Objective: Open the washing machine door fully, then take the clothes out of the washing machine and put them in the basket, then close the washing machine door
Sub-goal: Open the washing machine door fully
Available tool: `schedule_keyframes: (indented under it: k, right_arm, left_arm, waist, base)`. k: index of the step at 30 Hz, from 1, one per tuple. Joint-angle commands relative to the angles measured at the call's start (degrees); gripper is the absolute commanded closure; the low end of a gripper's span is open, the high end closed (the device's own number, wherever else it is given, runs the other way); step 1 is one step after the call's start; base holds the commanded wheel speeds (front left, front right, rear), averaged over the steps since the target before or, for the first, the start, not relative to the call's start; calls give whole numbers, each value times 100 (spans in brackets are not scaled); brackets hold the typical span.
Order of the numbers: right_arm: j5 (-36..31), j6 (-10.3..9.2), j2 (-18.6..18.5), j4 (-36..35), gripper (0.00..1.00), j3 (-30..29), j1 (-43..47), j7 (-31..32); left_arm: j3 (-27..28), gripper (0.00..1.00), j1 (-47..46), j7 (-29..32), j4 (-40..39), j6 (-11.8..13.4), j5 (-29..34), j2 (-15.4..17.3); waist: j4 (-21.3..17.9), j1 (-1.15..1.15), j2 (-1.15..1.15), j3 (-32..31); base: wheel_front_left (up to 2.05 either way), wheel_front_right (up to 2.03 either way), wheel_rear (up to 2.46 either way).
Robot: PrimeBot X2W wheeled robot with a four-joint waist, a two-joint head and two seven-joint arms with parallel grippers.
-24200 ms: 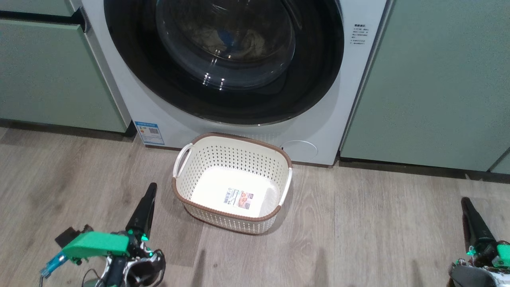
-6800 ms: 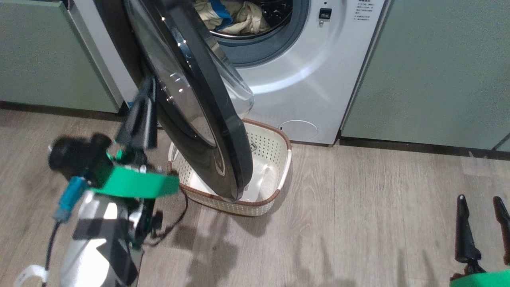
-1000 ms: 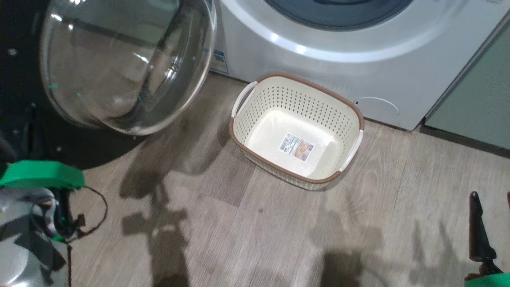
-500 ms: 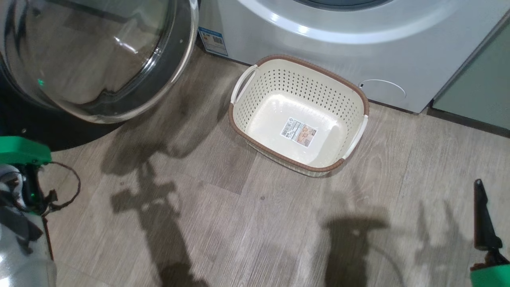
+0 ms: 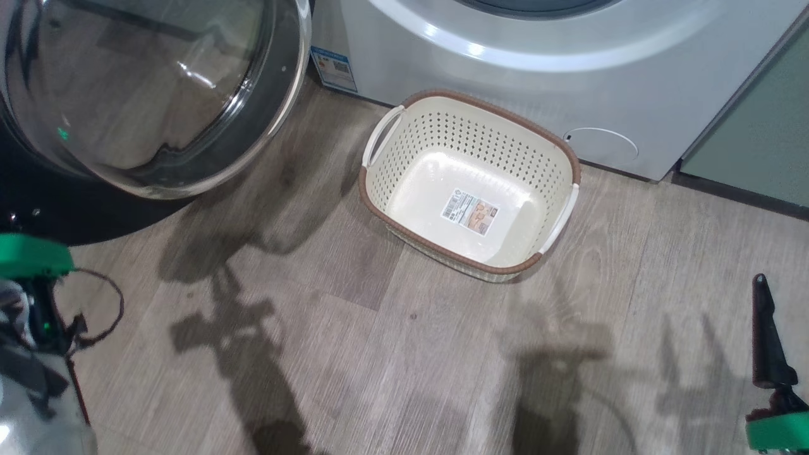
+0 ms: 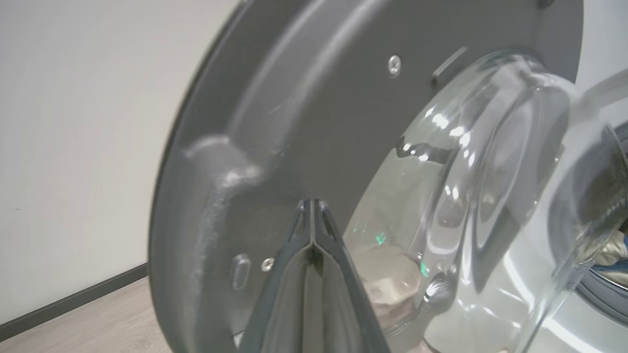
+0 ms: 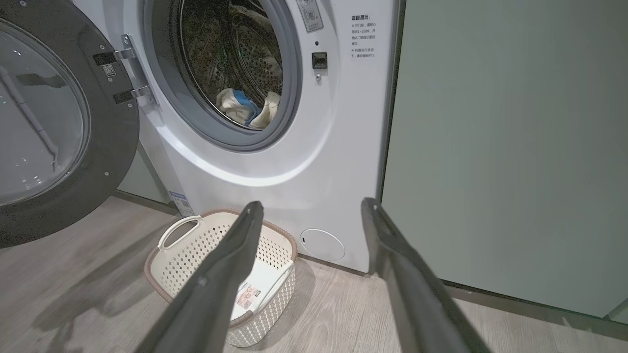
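The washing machine [image 7: 304, 162] stands with its door [image 7: 59, 122] swung wide to the left. Pale yellow and blue clothes [image 7: 245, 110] lie inside the drum. In the left wrist view my left gripper [image 6: 312, 203] is shut and empty, its tips at the grey inner face of the door [image 6: 304, 122], beside the glass bowl. In the right wrist view my right gripper [image 7: 311, 206] is open and empty, low and well back from the machine, to the right of the basket. The cream basket [image 5: 442, 251] sits empty on the floor in front of the machine [image 5: 505, 63].
Pale green cabinet fronts [image 7: 490, 147] flank the machine on the right. The open door [image 5: 145, 95] overhangs the floor left of the basket. My left arm's green mount [image 5: 28, 256] is at the head view's left edge. Wooden floor [image 5: 411, 354] spreads in front.
The head camera has shifted, so the door and basket sit differently in the picture. My left arm's green mount has slid toward the left edge. My left gripper is still shut, and my right gripper has opened.
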Motion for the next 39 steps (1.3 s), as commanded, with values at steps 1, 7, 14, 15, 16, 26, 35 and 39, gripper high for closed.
schedule_keyframes:
  k: [1, 7, 14, 15, 16, 26, 35, 39]
  right_arm:
    - [-37, 25, -59, -166, 0, 62, -125, -55]
    - [-74, 25, 15, -182, 0, -2, -113, -55]
    - [-109, 25, 120, -172, 0, 69, -149, -55]
    - [-115, 25, 137, -173, 0, 85, -148, -55]
    - [-124, 25, 153, -177, 0, 93, -145, -55]
    - [-170, 25, 323, -206, 0, 196, -149, -55]
    - [-136, 25, 320, -158, 0, 390, -72, -55]
    - [-98, 25, 319, -141, 0, 531, -41, -55]
  left_arm:
    - [215, 100, 107, -35, -325, -57, 68, 181]
    - [279, 100, 563, -35, -974, -330, 206, -190]
    - [-170, 100, 1287, -35, -1853, -442, 336, -461]
    - [-277, 100, 1412, -35, -1965, -429, 321, -475]
    - [-401, 100, 1532, -35, -2073, -406, 296, -484]
    - [-1805, 100, 2487, -27, -2744, 201, -132, -493]
    - [-2540, 91, 2853, 295, -2755, 341, -229, -494]
    - [-2602, 24, 2880, 411, -2685, 392, -351, -492]
  waist:
    - [-6, 0, 0, -25]
    - [-62, 0, 0, -171]
    - [-241, 0, 0, -391]
    - [-273, 0, 0, -422]
    - [-300, 0, 0, -447]
    - [-748, 0, 0, -761]
    - [-1294, 0, 0, -1057]
    - [-1541, 0, 0, -1148]
  base:
    - [0, 0, 0]
    - [0, 0, 0]
    - [0, 0, 0]
    - [0, 0, 0]
    - [0, 0, 0]
    - [0, 0, 0]
    - [0, 0, 0]
    - [0, 0, 0]
